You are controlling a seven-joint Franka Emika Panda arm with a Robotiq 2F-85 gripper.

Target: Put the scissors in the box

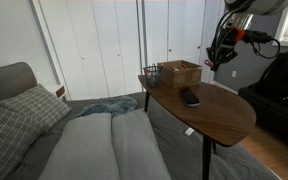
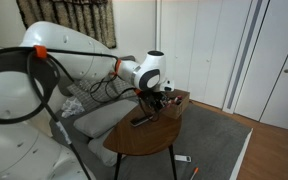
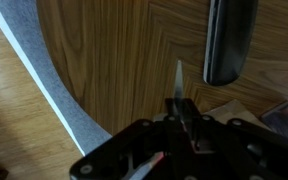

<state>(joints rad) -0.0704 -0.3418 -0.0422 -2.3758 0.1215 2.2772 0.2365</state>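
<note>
Closest to the wrist camera, the gripper (image 3: 182, 114) is seen closed tight on the scissors (image 3: 178, 82). One pale pointed blade is clamped between the black fingers (image 3: 191, 118) and sticks out beyond their tips. A streak of red is glimpsed lower down in the gripper's body, though the handles are not clearly shown. Bare wood of the table (image 3: 104, 50) lies beneath the blade, and the flat black oblong object (image 3: 231, 40) is seen ahead of its tip, resting on the tabletop. A grey rug (image 3: 54, 95) is visible past the table's curved edge.

In both exterior views the gripper (image 1: 222, 55) (image 2: 164, 97) is held raised above the tabletop, near the box (image 1: 181, 72) (image 2: 181, 100) but not inside it. The scissors can just be made out in the first, but hardly in the second. The light-brown box stands at one end of the table, and a small dark wire basket (image 1: 151, 70) is set just beside it, on the side away from the gripper. A grey couch (image 1: 94, 145) is placed beside the table.
</note>
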